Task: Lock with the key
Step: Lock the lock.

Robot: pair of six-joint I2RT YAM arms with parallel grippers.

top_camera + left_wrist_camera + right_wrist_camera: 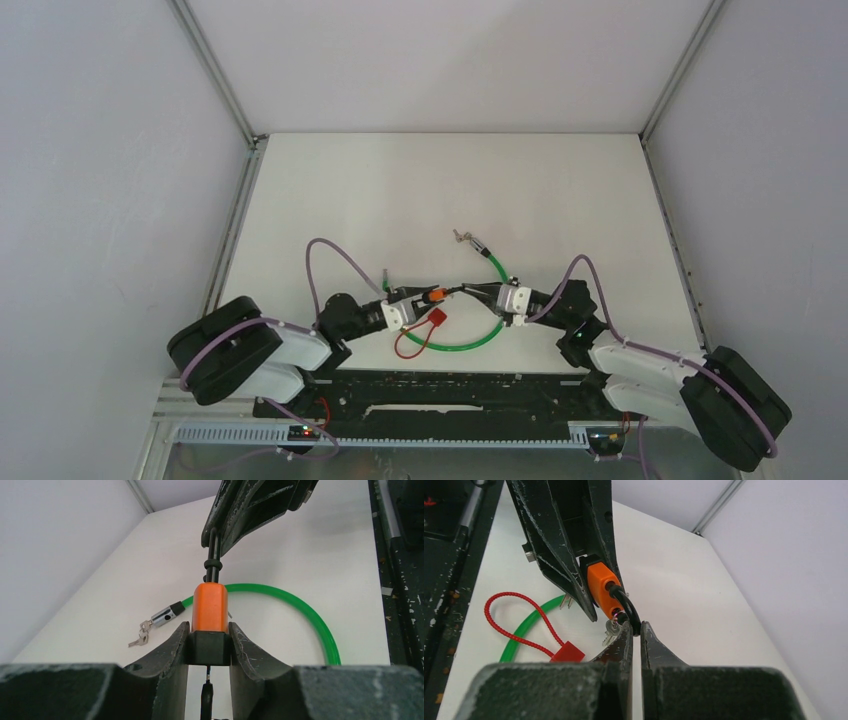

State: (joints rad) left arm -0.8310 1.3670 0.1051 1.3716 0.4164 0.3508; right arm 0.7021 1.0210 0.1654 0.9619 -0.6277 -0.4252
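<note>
Holding the orange lock (210,605) from both ends

Clamped at a narrow spread on the lock's black base, the left gripper (209,628) holds it with the orange end pointing away from its own wrist; the lock sits squarely between the two fingers, touching both. Opposite, at the lock's orange end, the right gripper (636,628) has its fingers pressed almost together on the black loop (626,607) that comes out of that end; the two grippers face each other tip to tip with the lock between them. A green cable (300,605) lies on the white table (400,180), arcing beneath and beyond the lock; its metal end (165,616) rests farther out from the lock, toward the back wall, with a small bunch of keys (140,637) right against it, well apart from either gripper. A red tag (568,652) lies just beside the lock on the arm-base side; its red cord (509,600) loops away from the lock toward the bases.
</note>
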